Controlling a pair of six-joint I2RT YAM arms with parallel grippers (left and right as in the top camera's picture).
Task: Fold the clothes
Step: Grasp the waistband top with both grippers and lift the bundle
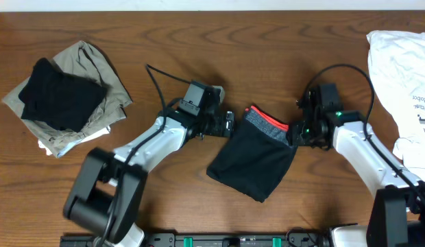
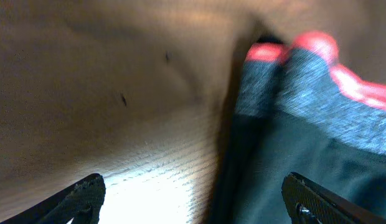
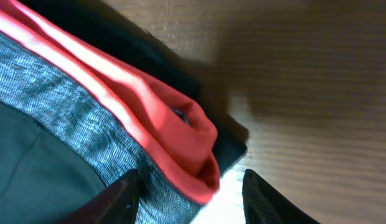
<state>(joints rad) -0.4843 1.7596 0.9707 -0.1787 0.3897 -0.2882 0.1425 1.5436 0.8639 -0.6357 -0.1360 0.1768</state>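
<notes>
The clothes [image 1: 257, 161] lie folded into a small black square at the table's middle, the grey waistband with coral-red edge at its top. My left gripper [image 1: 228, 123] is open at the garment's upper left corner; in the left wrist view [image 2: 193, 199] one finger is over the wood and one over the black fabric [image 2: 305, 143]. My right gripper [image 1: 295, 134] is open at the upper right corner; in the right wrist view [image 3: 190, 193] its fingers straddle the red-edged waistband end [image 3: 174, 137]. Neither gripper holds anything.
A plain black folded garment [image 1: 58, 92] lies on a khaki one [image 1: 96, 65] at the far left. A white printed garment [image 1: 404, 75] lies at the right edge. Bare wood table [image 1: 199, 41] surrounds the folded piece.
</notes>
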